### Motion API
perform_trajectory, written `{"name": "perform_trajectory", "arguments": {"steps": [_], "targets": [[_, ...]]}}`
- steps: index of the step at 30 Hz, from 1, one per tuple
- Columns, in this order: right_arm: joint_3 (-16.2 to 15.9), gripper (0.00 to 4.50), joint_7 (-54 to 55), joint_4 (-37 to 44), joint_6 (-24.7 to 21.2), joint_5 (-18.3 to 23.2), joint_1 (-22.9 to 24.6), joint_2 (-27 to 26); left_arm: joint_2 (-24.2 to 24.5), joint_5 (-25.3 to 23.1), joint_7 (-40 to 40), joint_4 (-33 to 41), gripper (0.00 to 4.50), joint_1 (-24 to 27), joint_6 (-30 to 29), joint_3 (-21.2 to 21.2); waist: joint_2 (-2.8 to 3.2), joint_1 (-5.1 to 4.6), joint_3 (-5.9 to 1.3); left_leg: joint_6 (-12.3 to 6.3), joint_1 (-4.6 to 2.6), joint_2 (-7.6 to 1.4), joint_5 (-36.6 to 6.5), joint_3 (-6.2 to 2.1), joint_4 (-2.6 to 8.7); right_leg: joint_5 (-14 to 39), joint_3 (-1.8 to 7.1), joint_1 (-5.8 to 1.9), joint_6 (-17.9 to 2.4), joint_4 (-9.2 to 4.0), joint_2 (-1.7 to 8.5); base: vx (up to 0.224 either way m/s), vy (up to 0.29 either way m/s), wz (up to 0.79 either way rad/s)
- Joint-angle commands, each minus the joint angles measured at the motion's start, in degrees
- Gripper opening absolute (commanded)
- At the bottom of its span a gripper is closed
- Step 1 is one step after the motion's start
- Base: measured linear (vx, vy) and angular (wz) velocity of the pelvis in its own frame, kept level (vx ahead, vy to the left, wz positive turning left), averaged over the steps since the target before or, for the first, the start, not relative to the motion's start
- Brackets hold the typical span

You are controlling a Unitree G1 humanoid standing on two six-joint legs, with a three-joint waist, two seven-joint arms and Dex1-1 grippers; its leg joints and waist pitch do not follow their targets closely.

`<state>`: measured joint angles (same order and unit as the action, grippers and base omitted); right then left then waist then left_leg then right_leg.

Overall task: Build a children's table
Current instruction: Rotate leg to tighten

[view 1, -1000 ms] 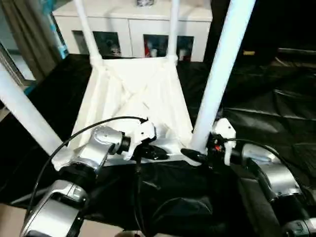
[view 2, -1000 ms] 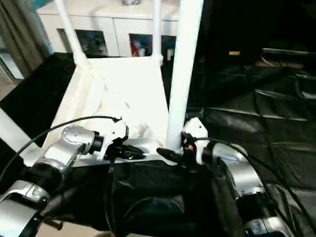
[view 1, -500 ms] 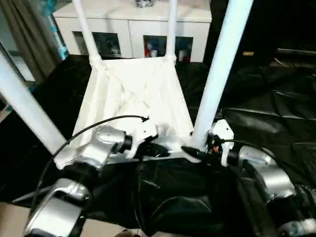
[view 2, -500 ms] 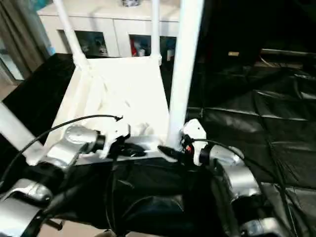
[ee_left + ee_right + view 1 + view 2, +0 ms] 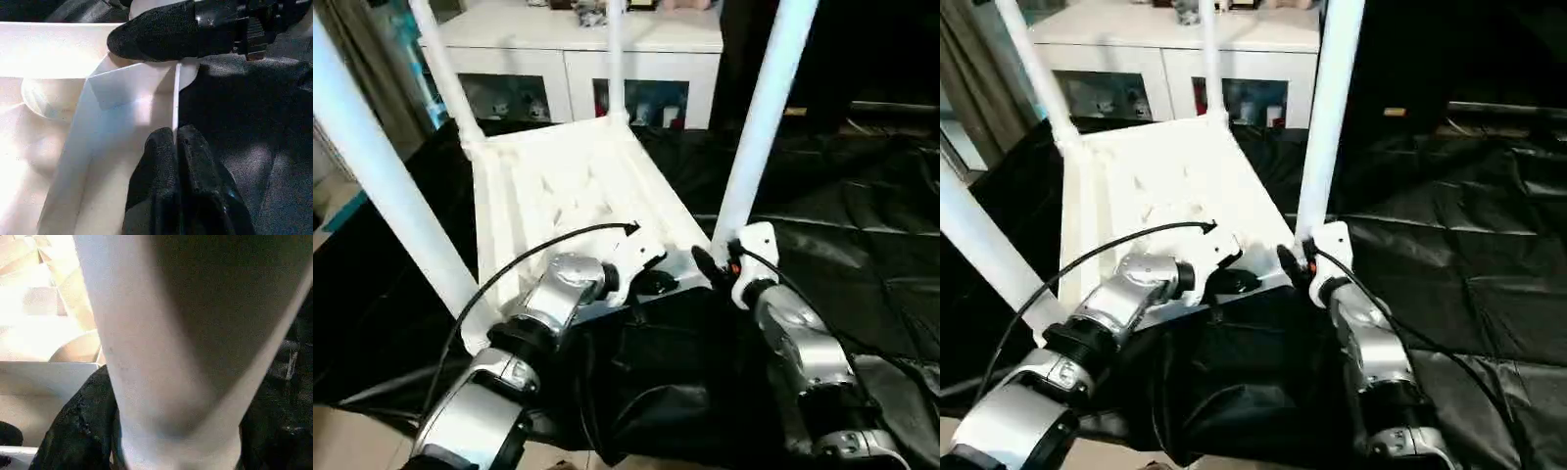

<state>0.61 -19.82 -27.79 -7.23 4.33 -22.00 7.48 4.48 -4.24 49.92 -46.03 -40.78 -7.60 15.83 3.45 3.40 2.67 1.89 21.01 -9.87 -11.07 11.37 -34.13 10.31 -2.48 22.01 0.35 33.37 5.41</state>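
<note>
White children's table [image 5: 568, 186] lies upside down, legs up.
Your left gripper [image 5: 174, 142] pinches its rim; your right gripper [image 5: 705, 266] straddles the near leg [image 5: 759, 127].

— What's on the black cover [image 5: 1489, 284]?

— The table [image 5: 1151, 191], upside down, ribbed underside up, filling the centre-left of the frame. Four legs stick up: two thin ones at the far corners in the upper left, a thick leg [image 5: 1327, 117] right of centre, another [image 5: 979, 245] slanting along the left edge.

— And the arms?

— Both come up from the bottom edge. The left gripper [image 5: 1234, 282] sits at the table's near rim, just left of centre, fingers pinched together. The right gripper [image 5: 1291, 264] is at the foot of the thick centre leg, one finger showing against it.

— Behind?

— A white cabinet [image 5: 1175, 59] across the top, small things on its shelves.
</note>
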Motion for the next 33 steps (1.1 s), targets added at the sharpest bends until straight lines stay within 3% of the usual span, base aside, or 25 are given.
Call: {"name": "perform_trajectory", "arguments": {"steps": [1,4,6,8,9,12,15,16,18,21,24,28,33], "targets": [[-5.53,3.47,-7.72,1.45,-0.14,2.39,0.95,-3.85,-2.66,-0.08,-0.7,0.78,0.0,-0.68,0.76,1.47,-0.44,-0.33,-2.86,0.35,-1.11,-2.84,-22.11,-2.07,5.46,24.27,1.6,-0.88,-9.58,-5.25,3.2,0.0,0.0,0.0],[-6.02,3.8,-16.94,5.29,-0.01,5.5,2.09,0.48,0.44,0.88,6.02,2.54,0.0,0.67,3.56,1.98,-0.79,-0.2,-3.06,-0.86,-0.74,-2.96,-20.32,-2.07,5.54,21.28,1.62,-1.48,-10.19,-5.03,3.34,0.0,0.0,0.0],[-6.83,3.87,-23.72,8.58,-1.38,7.77,3.42,3.83,2.78,2.09,11.98,4.69,0.0,2.14,5.04,2.67,-0.9,-0.13,-3.24,-2.45,-0.47,-3.16,-17.13,-1.76,5.32,15.02,1.77,-1.67,-12.19,-4.36,3.29,0.0,0.0,0.0],[-7.44,3.87,-28.36,10.94,-2.56,9.33,4.43,6.35,4.56,2.82,15.87,6.31,0.0,3.18,5.12,3.25,-0.9,0.1,-3.42,-3.39,-0.27,-3.16,-15.02,-1.72,5.07,12.45,1.72,-2.07,-13.02,-3.92,3.34,0.03,-0.001,0.0],[-8.1,3.87,-33.69,13.58,-4.09,10.91,5.56,9.78,6.9,3.59,20.39,7.75,0.0,4.32,6.23,3.94,-0.79,0.43,-3.7,-4.96,-0.26,-3.42,-11.32,-1.53,4.66,7.23,1.55,-2.23,-14.46,-3.19,3.15,0.07,-0.007,0.0],[-8.03,3.87,-38.27,15.39,-5.41,12.24,6.41,13.11,8.88,4.45,23.84,8.28,0.0,5.03,7.03,3.86,-0.71,0.94,-4.39,-7.47,-0.53,-3.49,-5.13,-1.21,3.7,-2.07,1.41,-2.1,-17.22,-1.95,3.07,0.065,-0.01,0.01],[-7.15,3.87,-42.64,16.26,-5.85,13.29,7.03,16.2,10.79,4.89,26.92,8.47,0.0,5.41,6.83,3.44,-0.83,2.19,-4.77,-10.07,-0.07,-3.42,-0.58,-1.03,2.73,-8.08,1.51,-1.74,-18.3,-0.95,3.21,0.018,-0.004,0.01],[-6.86,3.87,-43.76,16.5,-6.14,13.67,7.13,16.94,11.23,5.13,27.98,8.57,0.0,5.51,6.59,3.32,-0.88,2.23,-4.58,-10.3,0.23,-3.36,-0.39,-1.02,2.68,-7.9,1.46,-1.68,-18.28,-0.87,3.14,0.0,0.0,0.0],[-6.68,3.87,-45.52,17.13,-7.16,14.56,7.22,18.33,12.12,5.65,29.62,8.99,0.0,5.72,6.37,3.19,-0.75,2.52,-4.24,-9.76,0.14,-3.5,-3.41,-1.05,2.9,-2.64,1.37,-1.52,-17.75,-1.32,3.33,0.0,0.0,0.0],[-6.94,3.87,-47.25,17.18,-7.79,15.04,7.03,19.66,12.52,6.02,30.46,9.09,0.0,5.56,5.98,3.07,-0.85,2.43,-3.67,-5.89,-0.24,-3.66,-9.73,-1.12,3.78,8.51,1.53,-1.36,-15.94,-2.48,3.29,0.0,0.0,0.0],[-7.32,3.62,-48.34,16.72,-8.03,14.69,6.62,20.43,12.55,6.04,30.59,8.4,0.0,5.14,6.54,3.08,-1.13,2.29,-3.5,-3.86,-0.36,-3.62,-11.67,-1.11,4.07,12.07,1.73,-1.29,-14.83,-2.89,3.32,0.0,0.0,0.0],[-7.65,3.3,-49.2,16.4,-8.06,14.58,6.43,20.78,12.36,5.82,30.32,8.16,0.0,5.03,6.62,2.97,-1.14,2.36,-3.72,-4.05,-0.13,-3.53,-9.4,-1.17,3.88,9.74,1.77,-1.43,-14.7,-2.57,3.38,0.0,0.0,0.0],[-8.47,2.84,-49.87,16.7,-8.1,14.26,6.98,21.04,12.28,5.67,29.62,7.99,0.0,5.27,6.98,2.8,-1.31,2.55,-4.03,-6.31,0.03,-3.45,-5.57,-1.09,3.41,4.73,1.62,-1.5,-15.66,-1.92,3.25,0.0,0.0,0.0]]}}
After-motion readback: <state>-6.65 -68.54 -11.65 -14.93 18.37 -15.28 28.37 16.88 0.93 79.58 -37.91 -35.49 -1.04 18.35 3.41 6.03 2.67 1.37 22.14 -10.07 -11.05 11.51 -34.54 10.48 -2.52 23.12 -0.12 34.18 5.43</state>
